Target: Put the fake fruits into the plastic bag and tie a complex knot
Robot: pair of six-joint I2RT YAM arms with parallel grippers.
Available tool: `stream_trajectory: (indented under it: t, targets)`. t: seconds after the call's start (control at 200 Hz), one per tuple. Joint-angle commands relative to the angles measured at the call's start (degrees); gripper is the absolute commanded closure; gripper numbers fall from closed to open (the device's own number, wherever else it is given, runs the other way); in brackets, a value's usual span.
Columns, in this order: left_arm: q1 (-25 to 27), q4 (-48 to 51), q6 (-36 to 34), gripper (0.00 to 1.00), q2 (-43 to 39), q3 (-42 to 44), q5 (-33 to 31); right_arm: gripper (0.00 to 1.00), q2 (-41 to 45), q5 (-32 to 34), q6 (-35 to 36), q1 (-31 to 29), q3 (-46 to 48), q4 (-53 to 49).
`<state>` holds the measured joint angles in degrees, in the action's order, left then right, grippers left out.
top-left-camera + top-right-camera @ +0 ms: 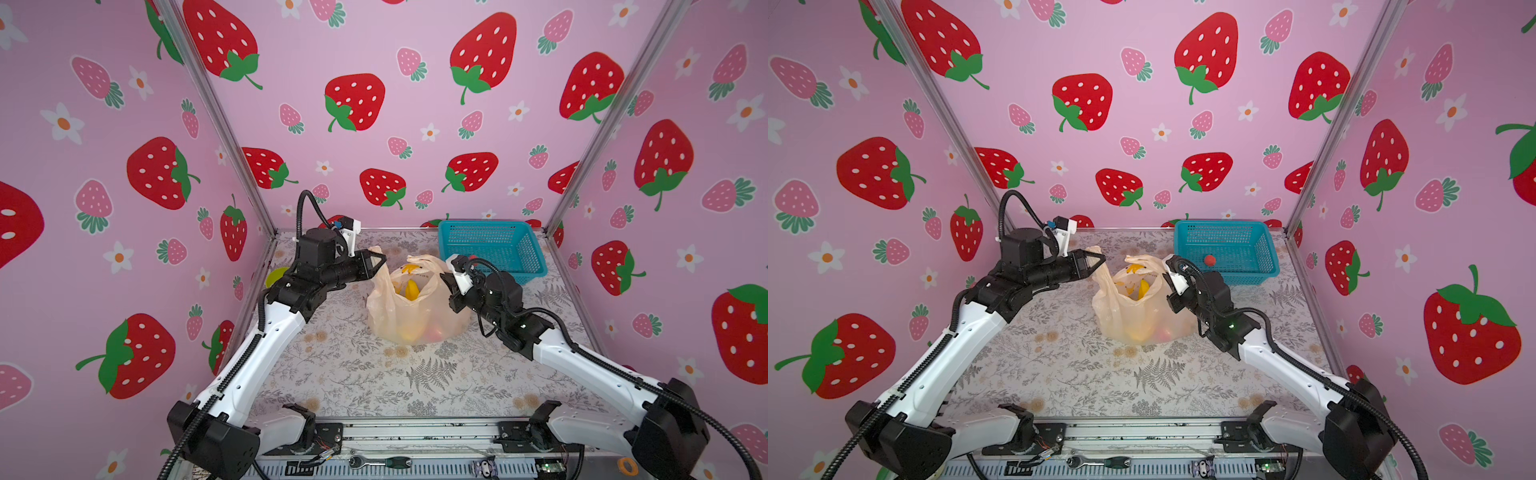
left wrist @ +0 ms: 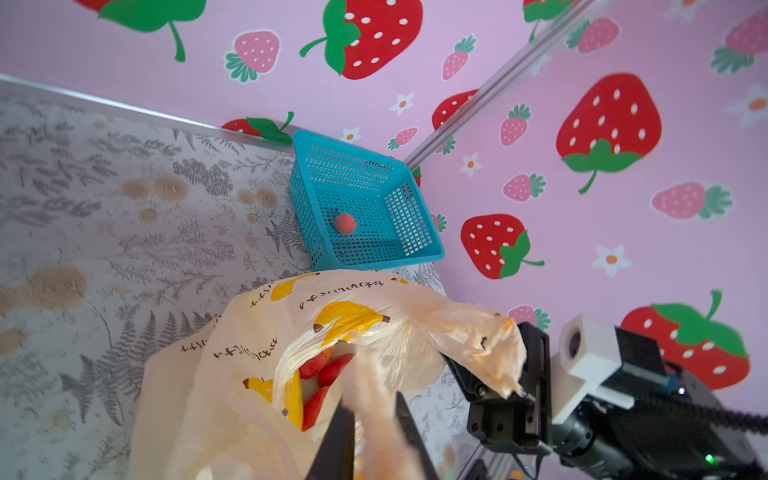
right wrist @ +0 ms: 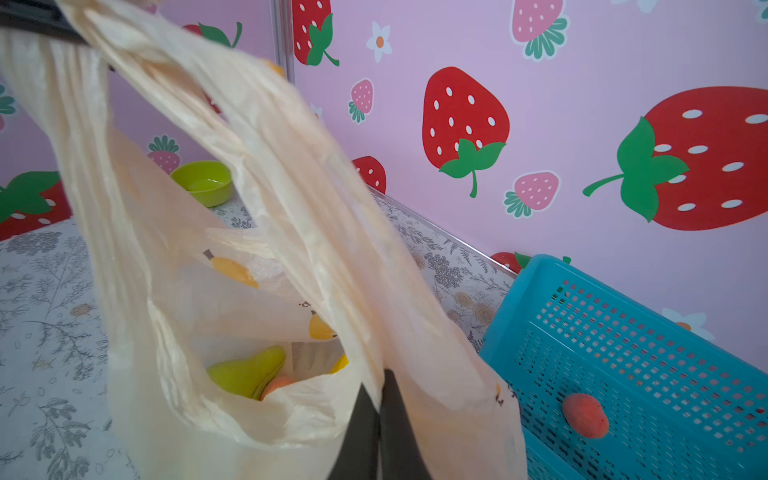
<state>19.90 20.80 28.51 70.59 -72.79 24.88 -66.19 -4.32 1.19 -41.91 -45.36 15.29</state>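
The plastic bag (image 1: 399,322) (image 1: 1121,320) stands mid-table with its mouth open. Inside it lie yellow bananas (image 1: 411,289), red strawberries (image 2: 320,365) and a green fruit (image 3: 245,370). My left gripper (image 1: 380,259) (image 2: 370,399) is above the bag's left side, jaws parted, with one handle strip (image 2: 374,382) lying blurred between the fingers. My right gripper (image 3: 380,378) (image 1: 446,277) is shut on the bag's rim at the right side. Another small red-pink fruit (image 2: 345,223) (image 3: 585,415) lies in the blue basket. A knot is not in view.
The blue mesh basket (image 1: 519,259) (image 1: 1262,257) stands at the back right, close behind my right arm. A lime-green bowl (image 3: 202,181) (image 1: 276,276) sits by the left wall under my left arm. Pink walls close in three sides.
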Motion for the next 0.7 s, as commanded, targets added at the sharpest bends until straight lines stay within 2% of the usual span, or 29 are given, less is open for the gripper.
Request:
stream_trajectory:
  t: [0.0, 0.15, 0.22, 0.31, 0.38, 0.5, 0.6, 0.695]
  targets:
    - [-0.25, 1.79, -7.57, 0.57, -2.49, -2.33, -4.86, 1.0, 1.59, -12.1, -3.39, 1.78, 1.55, 2.64]
    - [-0.22, 1.65, -12.57, 0.38, -5.61, -2.97, -4.46, 1.0, 1.43, -20.79, -8.9, 4.4, 2.65, 5.54]
    - [-0.22, 1.36, -17.07, 0.37, -7.26, -2.74, -2.98, 1.0, 1.08, -24.39, -11.37, 5.77, 2.65, 6.39]
    - [0.38, 1.78, -26.58, 0.38, -9.41, -2.03, 0.56, 1.0, 0.47, -28.23, -13.84, 7.54, 2.29, 6.43]
    - [1.83, 2.71, -30.66, 0.38, -10.23, -2.28, 1.92, 1.0, 0.4, -29.83, -14.71, 8.67, 2.21, 6.16]
    - [8.37, 6.89, -37.83, 0.39, -9.01, -6.46, 3.89, 1.0, 0.45, -32.06, -15.16, 9.92, 2.41, 6.07]
    - [16.05, 12.43, -46.44, 0.38, -5.77, -12.13, 0.23, 1.0, 0.4, -32.77, -15.49, 10.6, 2.56, 6.14]
    - [21.27, 17.11, -53.61, 0.36, -1.96, -16.97, -3.97, 1.0, 0.37, -33.29, -15.82, 10.88, 2.72, 6.42]
